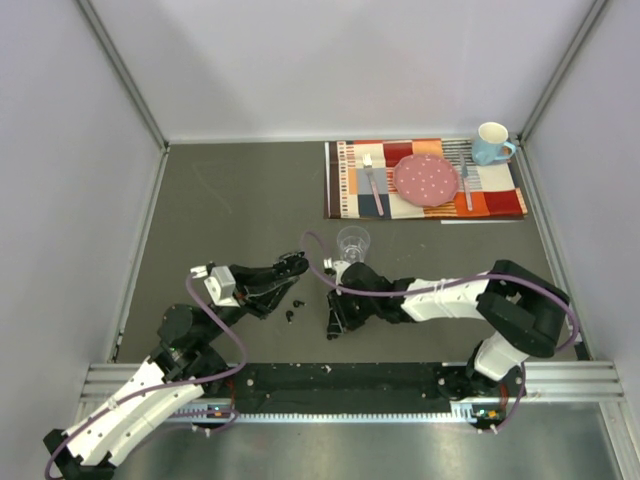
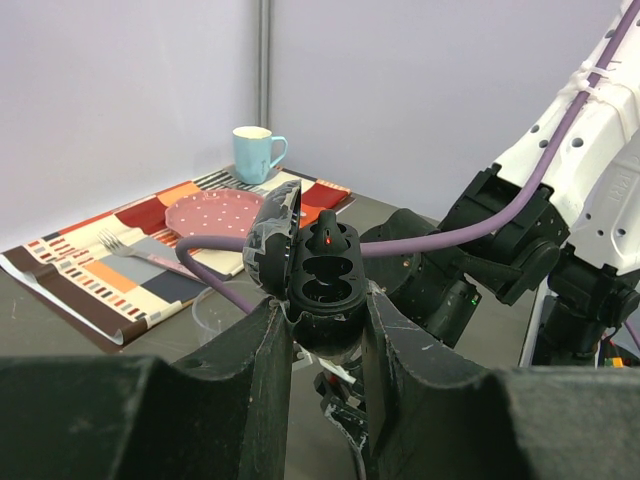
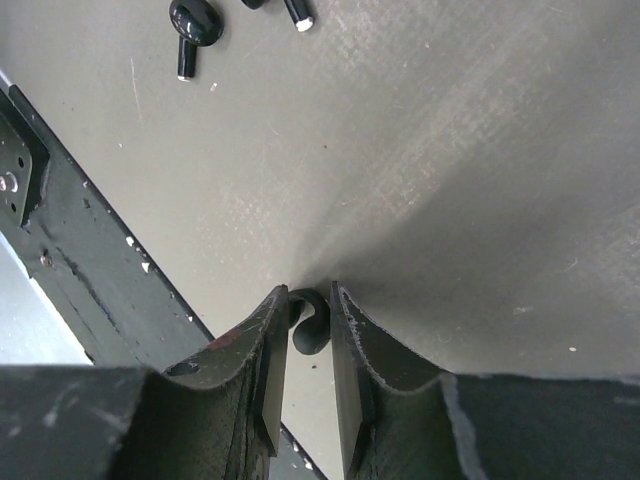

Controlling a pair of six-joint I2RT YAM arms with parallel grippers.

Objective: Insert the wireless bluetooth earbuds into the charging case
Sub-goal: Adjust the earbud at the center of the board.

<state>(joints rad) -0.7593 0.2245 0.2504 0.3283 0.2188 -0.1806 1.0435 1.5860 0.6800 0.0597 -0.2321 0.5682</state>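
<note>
Sockets (image 2: pixel 326 268) of the open charging case (image 2: pixel 325 335) are sitting unfilled, with the left gripper (image 2: pixel 325 312) clamping the case's base. The right gripper (image 3: pixel 305 300) is open narrowly around 1 earbud (image 3: pixel 310 338), close to the table (image 3: pixel 480 150), while 2 more earbuds (image 3: pixel 195 22) are lying ahead, to its left.

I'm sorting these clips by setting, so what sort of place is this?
Probably a robot test cell in a lab, not a home: plain white walls on three sides, a left arm and right arm bolted to a metal rail, and a staged placemat with plate and mug.
</note>
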